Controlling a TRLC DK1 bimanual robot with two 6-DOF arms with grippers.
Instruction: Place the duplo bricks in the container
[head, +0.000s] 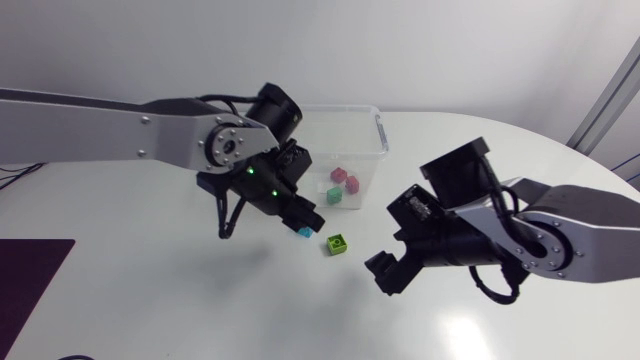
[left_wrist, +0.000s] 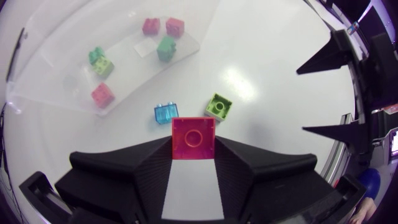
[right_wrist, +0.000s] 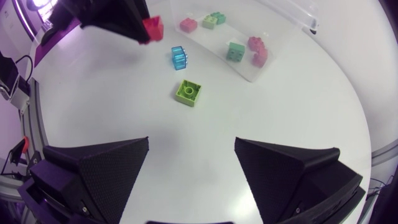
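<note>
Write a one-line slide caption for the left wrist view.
Left gripper grips a red brick; blue brick and green brick lie ahead.

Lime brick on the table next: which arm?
Right. The right end effector is open and empty, with the lime brick ahead of it. The left end effector is shut on a red brick.
</note>
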